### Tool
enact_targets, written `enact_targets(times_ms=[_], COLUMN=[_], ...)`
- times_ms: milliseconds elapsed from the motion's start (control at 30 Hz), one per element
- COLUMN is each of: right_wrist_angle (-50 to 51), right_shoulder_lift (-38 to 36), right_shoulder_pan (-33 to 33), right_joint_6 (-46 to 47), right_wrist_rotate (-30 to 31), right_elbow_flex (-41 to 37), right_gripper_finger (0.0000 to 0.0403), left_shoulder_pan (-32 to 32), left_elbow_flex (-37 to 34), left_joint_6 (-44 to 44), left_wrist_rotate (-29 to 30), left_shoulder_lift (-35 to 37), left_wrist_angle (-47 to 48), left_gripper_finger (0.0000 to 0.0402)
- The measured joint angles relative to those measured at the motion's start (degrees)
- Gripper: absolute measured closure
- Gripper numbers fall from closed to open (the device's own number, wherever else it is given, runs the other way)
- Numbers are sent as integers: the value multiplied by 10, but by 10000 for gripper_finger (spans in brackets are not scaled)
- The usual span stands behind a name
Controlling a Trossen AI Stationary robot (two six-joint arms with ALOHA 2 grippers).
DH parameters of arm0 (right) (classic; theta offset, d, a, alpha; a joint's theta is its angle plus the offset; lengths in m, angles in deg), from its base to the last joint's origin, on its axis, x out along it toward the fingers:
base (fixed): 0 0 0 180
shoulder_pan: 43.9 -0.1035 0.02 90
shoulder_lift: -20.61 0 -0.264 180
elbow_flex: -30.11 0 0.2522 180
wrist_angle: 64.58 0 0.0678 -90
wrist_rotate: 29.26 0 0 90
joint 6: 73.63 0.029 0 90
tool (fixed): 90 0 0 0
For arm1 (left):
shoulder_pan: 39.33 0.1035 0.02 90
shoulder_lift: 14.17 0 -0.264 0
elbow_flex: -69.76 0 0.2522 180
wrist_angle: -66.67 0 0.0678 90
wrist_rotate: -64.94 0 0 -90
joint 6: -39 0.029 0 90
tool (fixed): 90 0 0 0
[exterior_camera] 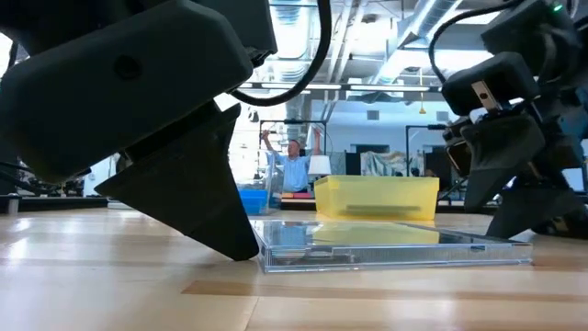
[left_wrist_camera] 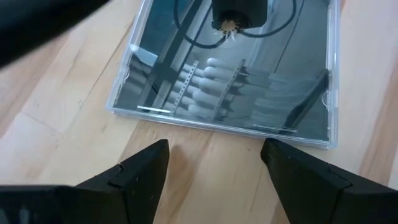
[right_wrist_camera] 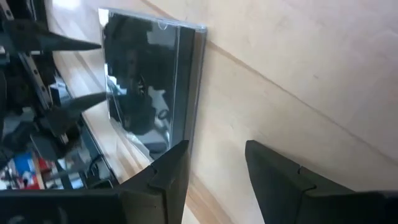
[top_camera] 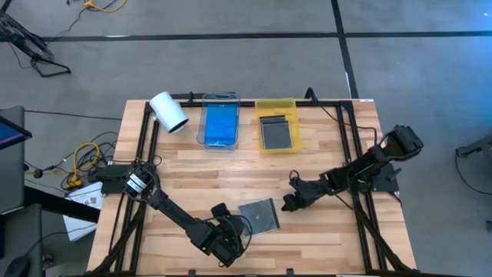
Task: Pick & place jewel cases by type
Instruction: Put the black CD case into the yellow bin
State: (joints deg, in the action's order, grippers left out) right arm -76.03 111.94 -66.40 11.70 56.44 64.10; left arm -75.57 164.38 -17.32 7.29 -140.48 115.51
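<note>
Wooden table (top_camera: 323, 165) planks run left to right, with open boards across the middle. Two trays sit at the far edge: a clear tray (top_camera: 219, 125) holding blue cases and a yellow tray (top_camera: 277, 123) holding a dark one. One grey jewel case (top_camera: 259, 215) lies flat near the front, slightly skewed. The left gripper (top_camera: 237, 231) is spread wide just beside it; the right gripper (top_camera: 290, 201), part-open, stands beside its other edge, holding nothing.

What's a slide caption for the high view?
Left gripper and right gripper flank a grey jewel case on the table.
</note>
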Motion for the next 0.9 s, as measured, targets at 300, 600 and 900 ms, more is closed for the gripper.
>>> enact_targets(times_ms=[300, 600, 900], right_wrist_angle=[12, 12, -41], right_shoulder_lift=[3, 13, 63], right_shoulder_pan=[-22, -24, -34], right_joint_6=[46, 54, 50], right_wrist_rotate=[60, 75, 47], right_elbow_flex=[13, 24, 52], right_gripper_finger=[254, 257, 259], left_shoulder_pan=[24, 48, 58], left_elbow_flex=[1, 1, 1], left_joint_6=[76, 148, 130], left_wrist_rotate=[-48, -110, -149], left_shoulder_lift=[4, 5, 8], left_wrist_angle=[-27, -67, -65], left_gripper_finger=[137, 137, 136])
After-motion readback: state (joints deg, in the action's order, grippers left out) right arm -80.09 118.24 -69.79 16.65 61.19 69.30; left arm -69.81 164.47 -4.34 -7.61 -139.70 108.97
